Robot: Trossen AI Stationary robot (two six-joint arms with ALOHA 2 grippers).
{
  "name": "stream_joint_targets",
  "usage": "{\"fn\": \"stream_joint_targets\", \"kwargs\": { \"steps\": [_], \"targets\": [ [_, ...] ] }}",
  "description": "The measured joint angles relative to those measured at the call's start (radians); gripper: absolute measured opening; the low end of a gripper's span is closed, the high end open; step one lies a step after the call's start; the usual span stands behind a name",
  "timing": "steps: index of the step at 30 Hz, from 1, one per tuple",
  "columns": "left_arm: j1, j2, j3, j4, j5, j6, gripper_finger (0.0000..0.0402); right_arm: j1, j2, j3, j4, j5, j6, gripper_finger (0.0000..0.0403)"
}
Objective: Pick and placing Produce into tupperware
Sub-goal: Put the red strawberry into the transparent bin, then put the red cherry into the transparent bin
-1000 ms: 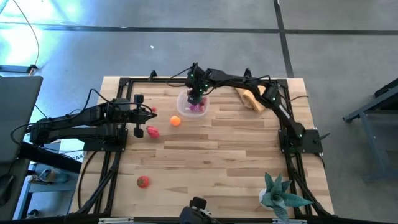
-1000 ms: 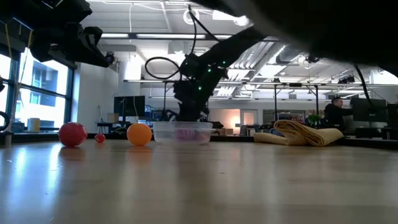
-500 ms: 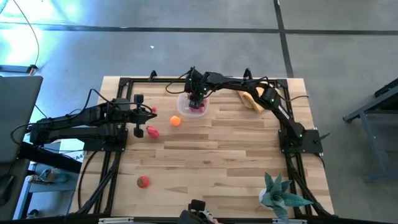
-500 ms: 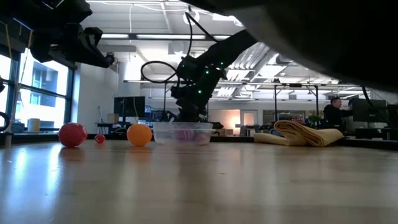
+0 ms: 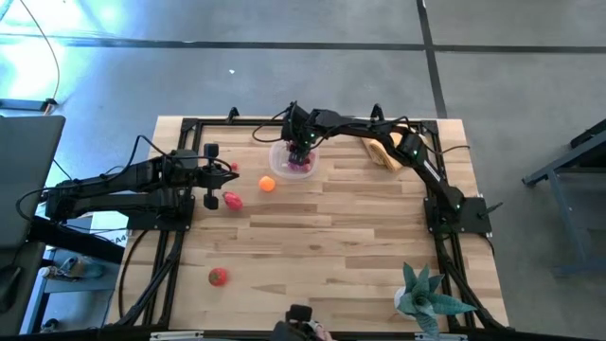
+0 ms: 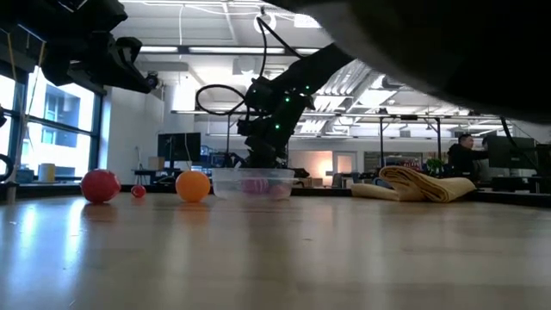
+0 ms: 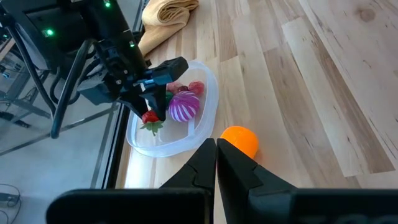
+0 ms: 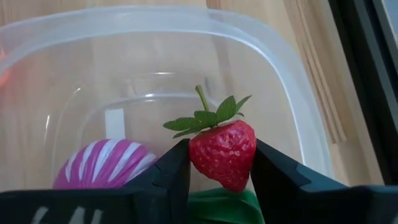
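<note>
We log the task as roughly half done. On the pale wooden slatted bench (image 5: 331, 237), the small clear rounded-square plastic tupperware (image 5: 281, 170) sits at the far edge, just left of centre, and already holds a magenta-and-white striped toy vegetable (image 7: 184, 107), a red piece behind it (image 7: 196, 88) and something green at the bottom (image 8: 217, 208). The right gripper (image 8: 214, 163) hangs over the tupperware with its fingers (image 8: 176, 171) part-way closed on a small red toy strawberry with green leaves (image 8: 222, 151), held just above the container floor and not yet released.

Left on the bench: an orange toy ball-shaped fruit (image 5: 267, 185) just beside the tupperware, a pink-red toy piece (image 5: 231, 200) under the left arm, a tiny red piece (image 5: 234, 168) near it, and a red round toy fruit with a green top (image 5: 218, 277) well apart toward the near edge. So we count four pieces to go after the strawberry drops.

The left gripper (image 7: 216, 163) waits near the orange fruit, its fingers pressed together with nothing between them.

Against the frame a second back, the right arm has swung slightly left and settled lower over the tupperware; against the half-second frame we see next to no change. Loose produce and the left arm have stayed put
</note>
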Motion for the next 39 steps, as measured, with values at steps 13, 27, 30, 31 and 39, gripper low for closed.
{"fn": "stream_joint_targets", "kwargs": {
  "steps": [13,27,30,31,39],
  "targets": [
    [0.0,0.0,0.0,0.0,0.0,0.0,0.0005,0.012,0.0,0.0,0.026,0.007,-0.018,0.0196],
    [0.0,0.0,0.0,0.0,0.0,0.0,0.0005,0.012,-0.003,0.332,-0.437,-0.065,0.031,0.0197],
    [0.0,0.0,0.0,0.0,0.0,0.0,0.0005,0.012,-0.047,0.345,-0.515,-0.146,0.077,0.0195],
    [0.0,0.0,0.0,0.0,0.0,0.0,0.0005,0.012,-0.076,0.317,-0.528,-0.163,0.089,0.0192],
    [0.0,0.0,0.0,0.0,0.0,0.0,0.0005,0.024,-0.371,0.06,-0.525,-0.123,0.134,0.0139]
  ]
}}
